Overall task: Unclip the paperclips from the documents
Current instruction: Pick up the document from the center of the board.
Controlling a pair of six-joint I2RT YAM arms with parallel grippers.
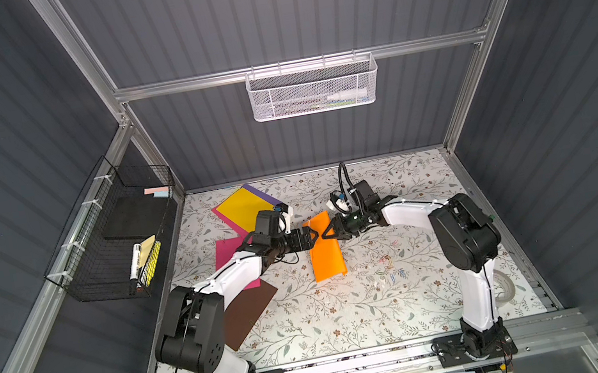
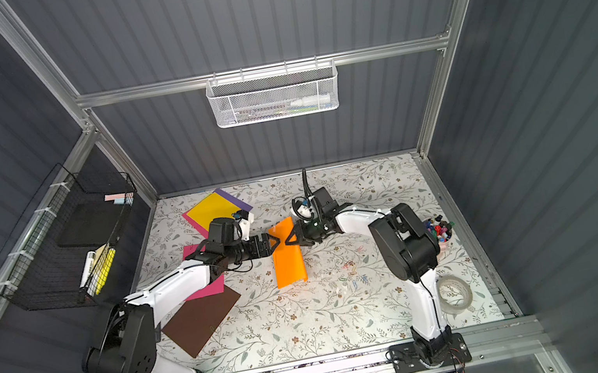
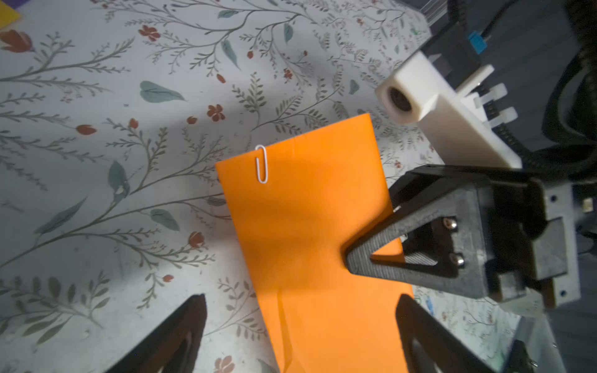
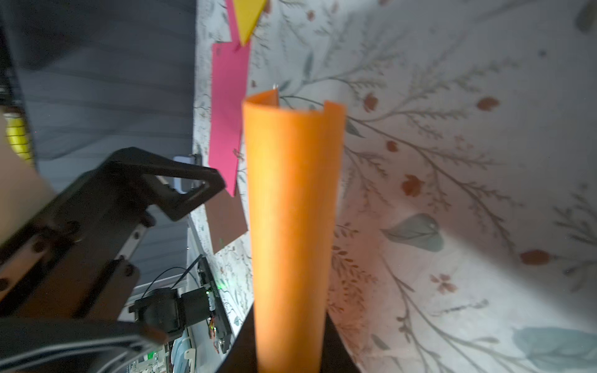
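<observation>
The orange sheet [image 1: 326,257] is pinched at one side edge by the right hand [image 1: 324,234] and is curled above the desk [image 1: 312,325]; the left hand [image 1: 315,234] is spread wide, with nothing gripped; the white paperclip [image 3: 261,164] is seated on an end edge, well apart from both hands. With one thin grip, the sheet could be dragged loose or creased once the clip is pulled; the clip could be missed on the curling paper.

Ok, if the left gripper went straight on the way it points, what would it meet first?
The orange sheet: it already seems to lie between the open jaws of the left gripper. Close beyond is the right gripper, shut on that sheet's edge; depth is hard to judge.
</observation>
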